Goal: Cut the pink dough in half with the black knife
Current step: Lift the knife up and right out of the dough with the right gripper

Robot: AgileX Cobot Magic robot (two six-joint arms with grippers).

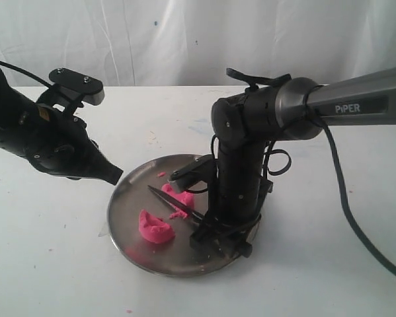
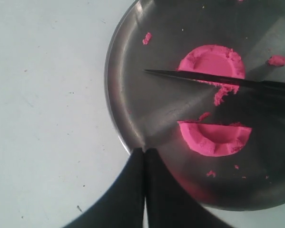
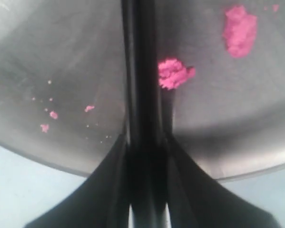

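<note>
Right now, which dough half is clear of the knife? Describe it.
Start at the round steel plate on the table. In the exterior view, your pink dough half sits nearer the front rim. The black knife lies along the other half only.

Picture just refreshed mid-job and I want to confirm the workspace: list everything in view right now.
bright pink soft dough halves: two, pink, apart on the plate, one by the blade, the other clear of it
slim black pointed knife: one, black, over the plate, handle in the right hand
round steel plate: one, silver, on the table
small pink dough crumbs: several, pink, scattered on the plate
white table: one, white, under the plate
white curtain: one, white, behind the table
left hand: one, black, shut, over the plate's rim
right hand: one, black, shut on the knife
</note>
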